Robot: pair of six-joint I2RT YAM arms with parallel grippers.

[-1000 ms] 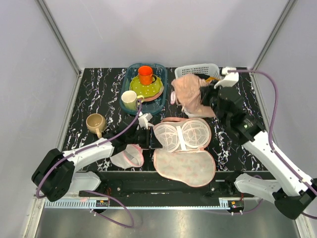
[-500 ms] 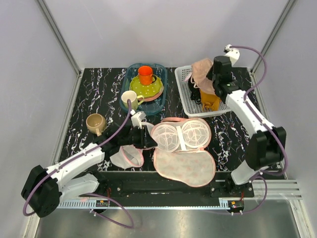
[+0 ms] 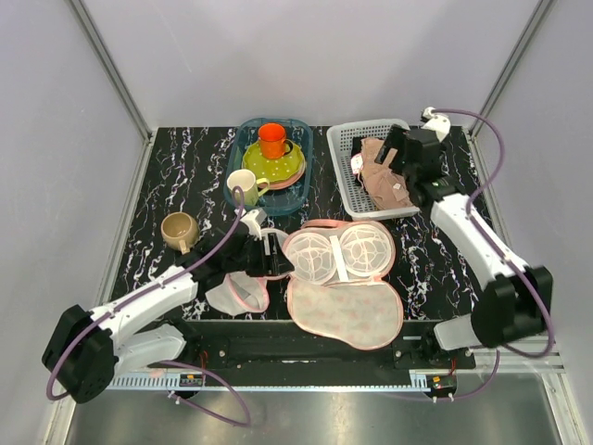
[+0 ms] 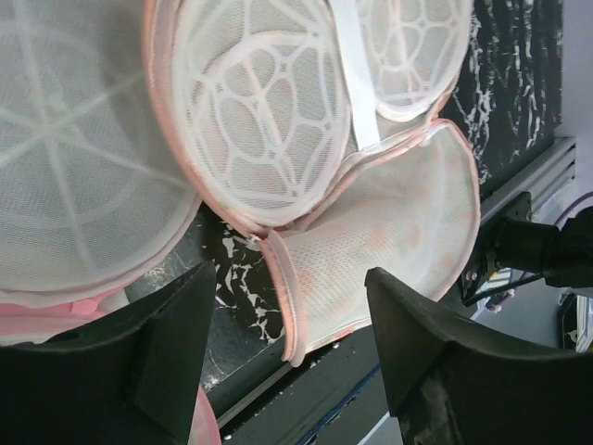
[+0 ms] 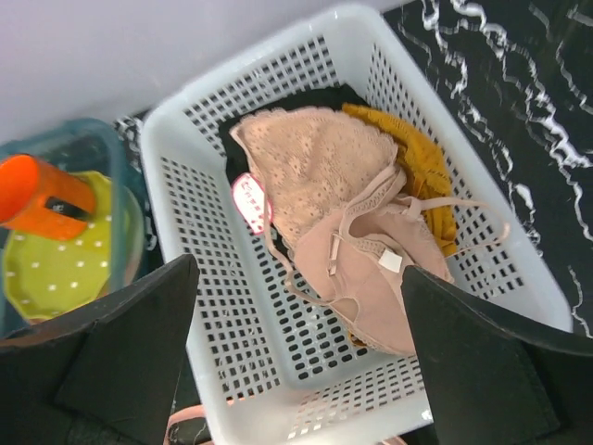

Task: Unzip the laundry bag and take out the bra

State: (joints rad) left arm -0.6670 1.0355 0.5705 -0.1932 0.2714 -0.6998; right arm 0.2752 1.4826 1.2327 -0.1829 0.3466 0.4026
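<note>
Bra [image 3: 380, 176] [image 5: 352, 241] is now down in the white basket [image 3: 341, 176] [image 5: 213, 241], far right of the counter [image 3: 185, 176]. Half a second ago it hung from the right fingers above the basket.
Right gripper [image 3: 397, 156] [image 5: 298, 278]: fingers spread wide, holding nothing, over the basket with the bra below them.
Bra lies over the mustard garment [image 5: 408, 158], which now shows only along its edge. A black garment [image 5: 278, 107] peeks out at the far end. White tag faces up.
Laundry bag [image 3: 343, 278] [image 4: 278, 120] is unzipped and spread flat at the near centre of the counter, mesh domes on the far half, pale lining on the near half. Same spot as before.
Left gripper [image 3: 273, 252] [image 4: 289, 278]: fingers wide apart and empty, at the bag's left edge, just beside the round mesh pouch [image 3: 239, 292]. Barely moved since half a second ago.
</note>
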